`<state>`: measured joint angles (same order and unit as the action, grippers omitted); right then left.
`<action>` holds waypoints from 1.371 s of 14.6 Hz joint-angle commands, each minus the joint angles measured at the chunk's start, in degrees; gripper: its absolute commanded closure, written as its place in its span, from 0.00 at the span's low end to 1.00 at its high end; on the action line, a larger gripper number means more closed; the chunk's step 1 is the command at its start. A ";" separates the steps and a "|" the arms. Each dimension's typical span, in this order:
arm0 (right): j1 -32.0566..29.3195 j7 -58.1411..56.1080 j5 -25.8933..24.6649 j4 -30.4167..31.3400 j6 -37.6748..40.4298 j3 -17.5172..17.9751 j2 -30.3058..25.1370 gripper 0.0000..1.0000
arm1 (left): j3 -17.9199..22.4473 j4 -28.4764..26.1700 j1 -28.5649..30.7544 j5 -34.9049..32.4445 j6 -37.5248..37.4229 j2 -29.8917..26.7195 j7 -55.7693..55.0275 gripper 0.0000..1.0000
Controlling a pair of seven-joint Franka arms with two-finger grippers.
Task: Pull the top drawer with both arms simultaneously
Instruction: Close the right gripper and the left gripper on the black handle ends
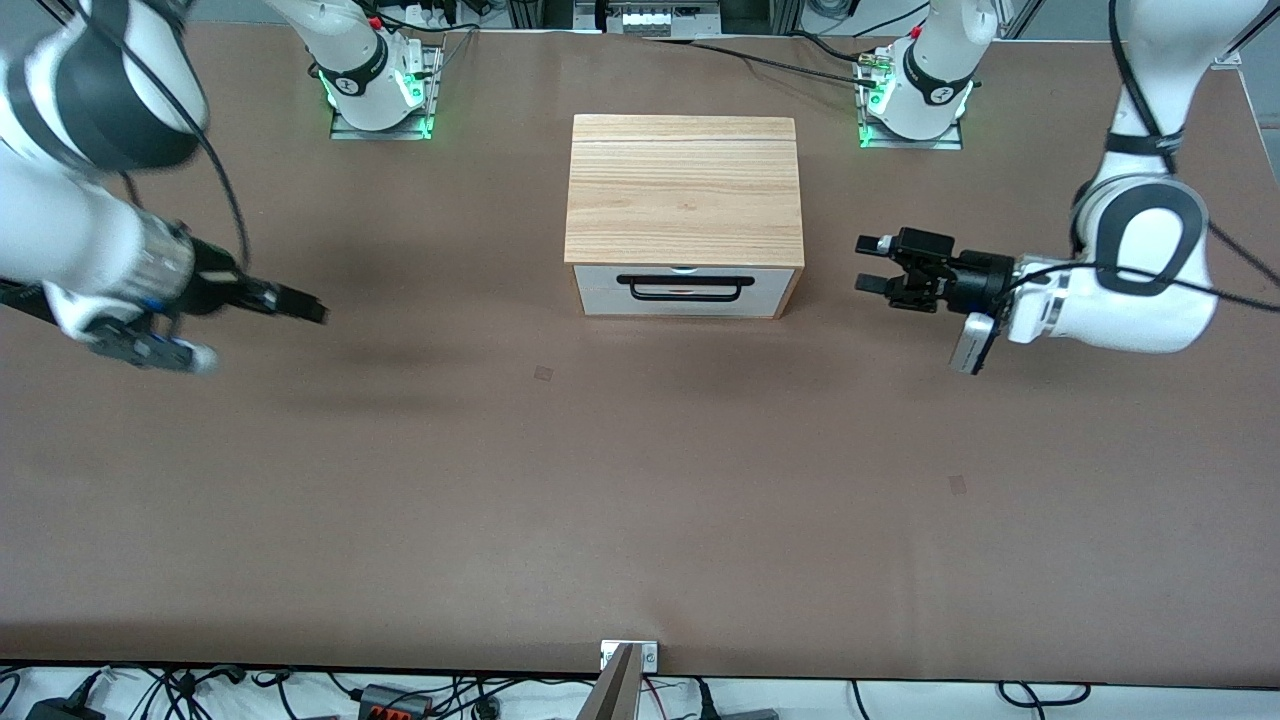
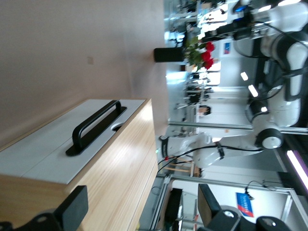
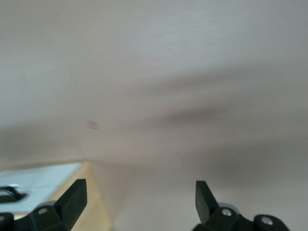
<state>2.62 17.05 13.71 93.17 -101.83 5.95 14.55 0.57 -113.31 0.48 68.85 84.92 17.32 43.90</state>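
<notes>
The top drawer (image 1: 602, 291) sits shut in the light-wood box (image 1: 685, 190) at the table's middle, its white front and black bar handle (image 1: 685, 289) facing the front camera. My left gripper (image 1: 868, 264) is open and empty, level with the box's side toward the left arm's end and a short gap from it. Its wrist view shows the drawer front (image 2: 48, 147), the handle (image 2: 94, 127) and the open gripper (image 2: 142, 204). My right gripper (image 1: 312, 310) is over bare table toward the right arm's end, well apart from the box. In its wrist view the gripper (image 3: 139, 195) is open and empty, with the drawer front (image 3: 43, 179) at one edge.
The brown table (image 1: 640, 480) spreads wide around the box. The two arm bases (image 1: 375, 85) (image 1: 915, 95) stand farther from the front camera than the box. A metal clamp (image 1: 628, 655) sits at the table's nearest edge.
</notes>
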 commanded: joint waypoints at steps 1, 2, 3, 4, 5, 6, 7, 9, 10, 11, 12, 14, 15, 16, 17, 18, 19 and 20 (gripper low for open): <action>4.31 1.58 10.05 -2.38 -8.18 0.90 7.57 0.00 | -0.48 -2.17 -0.48 7.33 0.59 3.50 7.40 0.00; 6.32 0.71 19.68 -2.38 -11.43 1.08 9.08 0.00 | -1.44 -2.52 -0.57 10.31 0.59 5.51 10.73 0.00; 8.00 0.62 26.30 -2.38 -14.86 1.16 11.01 0.00 | -2.58 -3.48 -0.57 13.04 0.77 7.36 12.68 0.00; 9.93 0.18 30.54 -2.12 -18.63 1.17 12.51 0.00 | -3.46 -4.45 -0.57 16.20 1.73 8.69 14.09 0.00; 11.69 -1.48 32.85 -0.99 -21.80 1.25 13.22 0.00 | -4.78 -5.07 -0.66 18.06 2.95 9.92 15.58 0.00; 12.66 -5.32 36.44 1.11 -24.79 1.34 12.96 0.00 | -6.27 -5.16 -0.66 19.47 4.53 10.80 16.64 0.00; 13.37 -11.88 41.70 3.13 -25.60 1.34 12.70 0.00 | -6.72 -5.25 -0.74 20.18 5.42 11.33 16.92 0.02; 14.25 -29.88 52.06 8.75 -26.23 1.34 11.47 0.00 | -8.30 -5.69 -0.83 21.58 6.39 12.56 17.09 0.05; 14.51 -37.54 56.73 11.56 -26.23 1.34 10.60 0.00 | -8.48 -5.95 -0.92 21.76 6.92 13.09 17.09 0.07; 14.60 -43.18 60.26 14.03 -25.88 1.43 10.15 0.00 | -9.18 -6.04 -1.01 21.77 7.79 13.44 17.09 0.08; 15.04 -48.29 62.73 15.36 -25.44 1.43 10.15 0.00 | -10.32 -6.13 -1.01 21.85 9.11 14.14 17.09 0.08; 15.66 -52.54 63.55 15.63 -23.52 1.43 10.85 0.00 | -11.47 -6.13 -1.10 22.99 10.96 15.11 17.44 0.09; 16.01 -54.38 63.55 15.63 -19.59 1.43 11.55 0.00 | -12.08 -6.13 -1.10 23.61 11.23 15.55 18.14 0.10; 15.92 -57.71 64.33 15.11 -15.98 1.43 13.64 0.00 | -12.43 -6.13 -1.10 24.48 11.40 16.34 18.58 0.12; 15.58 -60.70 68.51 14.58 -12.81 1.43 15.58 0.00 | -12.70 -6.13 -1.10 24.58 11.49 16.69 19.28 0.14; 15.49 -63.08 71.25 14.67 -9.56 1.26 16.47 0.00 | -12.79 -6.13 -1.10 24.58 11.84 17.22 19.99 0.18; 15.05 -64.15 71.54 14.67 -7.27 1.08 17.78 0.00 | -12.79 -6.30 -1.10 24.58 11.93 17.66 20.60 0.21; 14.44 -64.51 71.54 14.67 -6.03 1.16 19.19 0.00 | -12.79 -6.39 -1.18 24.67 12.02 18.19 20.61 0.23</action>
<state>18.24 -44.07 83.21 108.06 -111.52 7.19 30.92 -11.58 -118.95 -0.79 91.81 96.35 34.65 62.12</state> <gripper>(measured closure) 0.000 0.207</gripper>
